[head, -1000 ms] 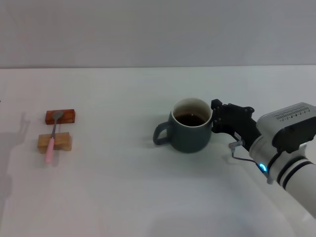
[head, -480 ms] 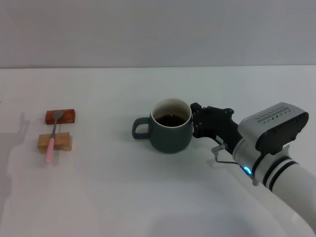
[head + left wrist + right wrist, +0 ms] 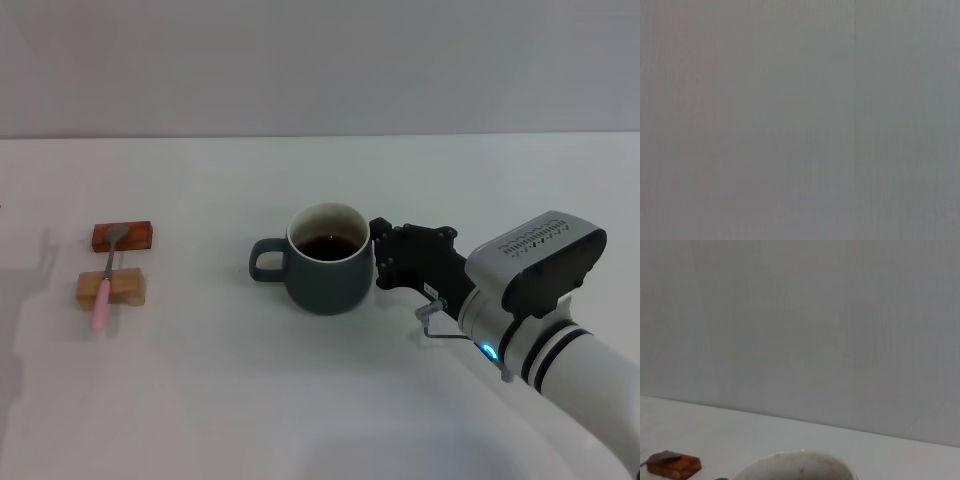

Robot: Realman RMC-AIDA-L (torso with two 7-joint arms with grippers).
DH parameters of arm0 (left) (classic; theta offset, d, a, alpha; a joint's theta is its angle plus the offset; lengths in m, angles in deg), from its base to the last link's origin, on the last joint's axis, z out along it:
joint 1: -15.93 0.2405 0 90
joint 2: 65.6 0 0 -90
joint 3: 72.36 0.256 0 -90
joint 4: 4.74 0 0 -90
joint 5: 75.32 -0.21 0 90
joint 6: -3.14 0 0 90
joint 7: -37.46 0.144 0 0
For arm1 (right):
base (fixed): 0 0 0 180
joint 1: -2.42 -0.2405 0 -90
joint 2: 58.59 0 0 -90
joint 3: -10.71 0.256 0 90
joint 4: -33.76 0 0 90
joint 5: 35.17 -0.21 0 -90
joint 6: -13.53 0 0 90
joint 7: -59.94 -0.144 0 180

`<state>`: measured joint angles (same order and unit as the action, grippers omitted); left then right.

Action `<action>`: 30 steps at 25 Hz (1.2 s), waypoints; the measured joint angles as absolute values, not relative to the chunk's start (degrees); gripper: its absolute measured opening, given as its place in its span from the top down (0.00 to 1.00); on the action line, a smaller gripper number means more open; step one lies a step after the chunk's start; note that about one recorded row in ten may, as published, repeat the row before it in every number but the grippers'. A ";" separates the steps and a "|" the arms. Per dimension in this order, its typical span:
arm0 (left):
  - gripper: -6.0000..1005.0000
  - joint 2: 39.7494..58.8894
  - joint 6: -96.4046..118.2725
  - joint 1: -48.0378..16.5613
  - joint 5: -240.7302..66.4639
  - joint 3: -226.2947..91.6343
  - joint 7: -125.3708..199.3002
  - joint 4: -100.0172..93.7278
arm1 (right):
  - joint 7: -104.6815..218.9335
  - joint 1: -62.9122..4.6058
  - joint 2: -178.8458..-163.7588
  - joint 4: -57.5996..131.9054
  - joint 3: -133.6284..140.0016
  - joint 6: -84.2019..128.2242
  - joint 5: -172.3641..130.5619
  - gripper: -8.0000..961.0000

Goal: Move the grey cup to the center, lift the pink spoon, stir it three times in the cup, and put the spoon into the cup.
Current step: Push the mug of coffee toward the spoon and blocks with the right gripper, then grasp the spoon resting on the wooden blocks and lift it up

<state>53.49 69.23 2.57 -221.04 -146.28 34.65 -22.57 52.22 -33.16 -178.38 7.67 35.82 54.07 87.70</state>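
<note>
The right end effector (image 3: 378,258) sits low over the surface (image 3: 320,400), its dark fingers pressed up against the side of the grey cup (image 3: 325,260) opposite the handle. From the head view the fingers appear to bear on the cup wall rather than wrap it, and they clamp nothing, though I cannot tell how far apart they are. The right wrist view shows the cup's pale rim (image 3: 795,462) at its lower edge, which fits an end effector right at the cup.

The cup stands upright, dark liquid inside, handle pointing toward the robot's left, close to the middle of the surface. So the first step looks nearly or fully done, though whether it counts as centred is a judgement.

Well apart on the left, the pink spoon (image 3: 105,280) lies untouched across two small blocks: its bowl on the reddish-brown block (image 3: 122,236), its pink handle over the light wooden block (image 3: 111,288). Lifting it, stirring three times and dropping it in the cup all remain.

The left end effector is not in sight; its wrist view shows only blank grey.
</note>
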 joint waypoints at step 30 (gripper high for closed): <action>0.18 52.98 72.00 11.29 -221.42 -136.05 29.82 -28.41 | 52.60 -13.00 -177.97 19.79 54.11 80.42 90.67 0.99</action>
<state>52.98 72.00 11.29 -221.42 -136.05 29.82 -28.41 52.60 -13.00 -177.97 19.79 54.11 80.42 90.67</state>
